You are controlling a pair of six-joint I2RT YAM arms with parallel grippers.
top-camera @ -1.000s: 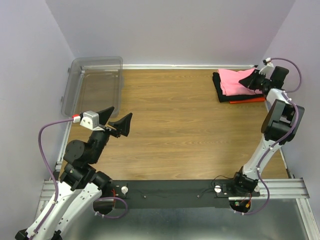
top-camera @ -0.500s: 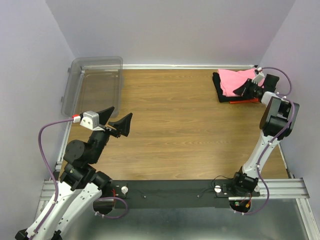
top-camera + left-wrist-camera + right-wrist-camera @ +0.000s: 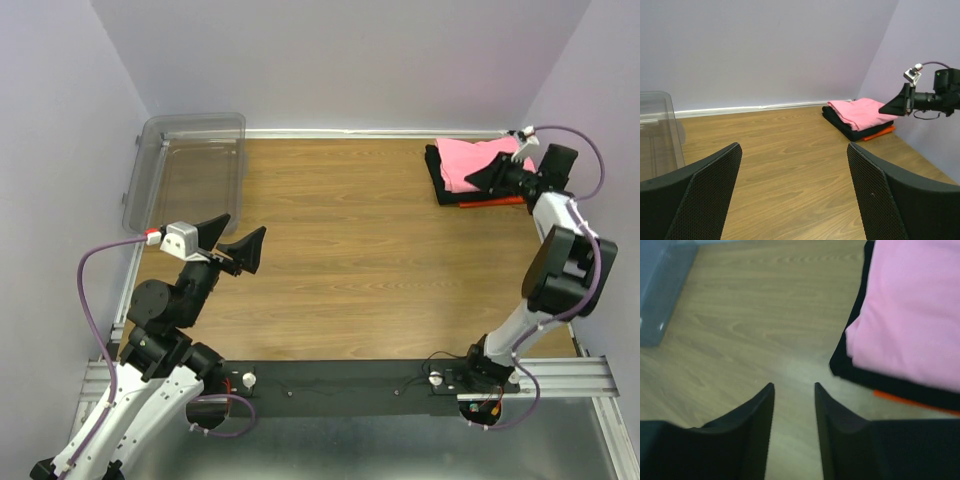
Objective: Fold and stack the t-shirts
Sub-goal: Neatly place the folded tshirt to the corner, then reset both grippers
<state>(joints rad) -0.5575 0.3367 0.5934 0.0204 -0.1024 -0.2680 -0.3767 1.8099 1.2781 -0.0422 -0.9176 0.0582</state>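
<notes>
Pink tee (image 3: 470,160) atop black tee (image 3: 437,177), orange tee (image 3: 495,201), bench (image 3: 350,250) far-right corner; likely soft, limp, best gripped at folded edge. R tool (image 3: 794,385) slightly apart, empty; L tool (image 3: 792,146) wide apart.

Left gripper (image 3: 794,147) gapes wide; right gripper (image 3: 794,389) slightly parted.
</notes>
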